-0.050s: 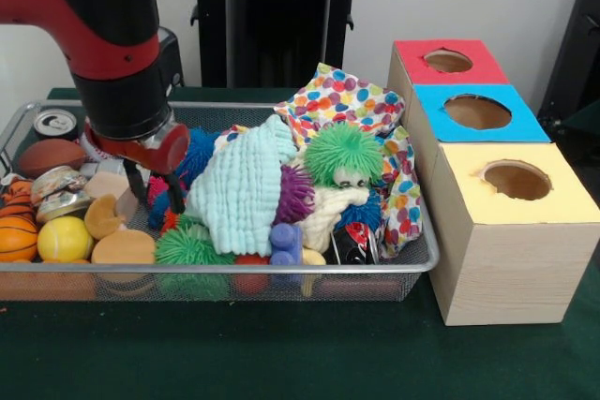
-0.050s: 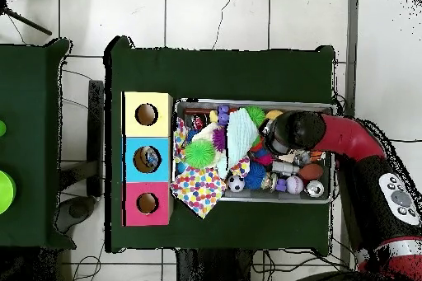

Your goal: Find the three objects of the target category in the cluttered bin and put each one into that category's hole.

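A: What is biggest around the wire bin (image 1: pixel 412 264)?

B: The red and black arm (image 1: pixel 103 35), which drops into the bin's left half. Next comes the row of three boxes just right of the bin: a yellow-topped box (image 1: pixel 511 231) nearest the camera, a blue-topped box (image 1: pixel 478 114) behind it and a red-topped box (image 1: pixel 448 63) at the back. Each has one round hole in its top.

A: And inside the bin?

B: A polka-dot cloth (image 1: pixel 342 100) is heaped at the bin's back right corner and hangs down its right side. A pale mint knitted cloth (image 1: pixel 246 189) lies in the bin's middle. A green spiky ball with a face (image 1: pixel 344 155) sits just right of that, between the two cloths.

A: The gripper?

B: The gripper (image 1: pixel 150 189) is down among the clutter left of the mint cloth, dark fingers pointing down. The jaws are apart, but I cannot tell whether they are holding anything.

A: Smaller things?

B: At the bin's left end there are a brown football (image 1: pixel 52 155), a small basketball (image 1: pixel 17 236), a yellow ball (image 1: pixel 64 239) and a drinks can (image 1: pixel 54 122) in the back left corner. A second green spiky ball (image 1: pixel 187 245) rests against the bin's front wall.
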`<state>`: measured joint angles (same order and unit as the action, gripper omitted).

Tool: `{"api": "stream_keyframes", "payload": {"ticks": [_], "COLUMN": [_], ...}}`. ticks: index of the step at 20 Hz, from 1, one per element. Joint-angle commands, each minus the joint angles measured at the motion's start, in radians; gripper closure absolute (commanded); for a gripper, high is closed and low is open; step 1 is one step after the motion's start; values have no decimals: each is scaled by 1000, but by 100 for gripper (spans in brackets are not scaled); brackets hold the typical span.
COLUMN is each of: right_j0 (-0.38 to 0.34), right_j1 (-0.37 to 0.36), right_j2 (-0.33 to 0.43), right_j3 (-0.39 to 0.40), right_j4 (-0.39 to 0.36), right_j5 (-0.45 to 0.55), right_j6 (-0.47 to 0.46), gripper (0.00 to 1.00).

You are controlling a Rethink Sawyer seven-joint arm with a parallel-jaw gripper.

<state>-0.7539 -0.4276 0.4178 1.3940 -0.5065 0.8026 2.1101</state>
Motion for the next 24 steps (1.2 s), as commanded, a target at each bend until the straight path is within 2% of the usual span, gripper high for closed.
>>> {"api": "stream_keyframes", "payload": {"ticks": [1,5,10,17,18,21,24], "right_j0": [15,23,12,11,10,2,8], "right_j1": [88,97,125,148,152,156,153], "right_j2": [41,30,52,66,69,75,70], "right_j3": [74,110,150,196,201,213,192], "right_j4": [-49,-19,43,94,101,95,96], "right_j5": [-178,-209,-196,-244,-257,-307,-272], "right_j6": [-71,-24,-11,26,12,20,-8], "gripper": [0,0,0,0,100,100,100]}}
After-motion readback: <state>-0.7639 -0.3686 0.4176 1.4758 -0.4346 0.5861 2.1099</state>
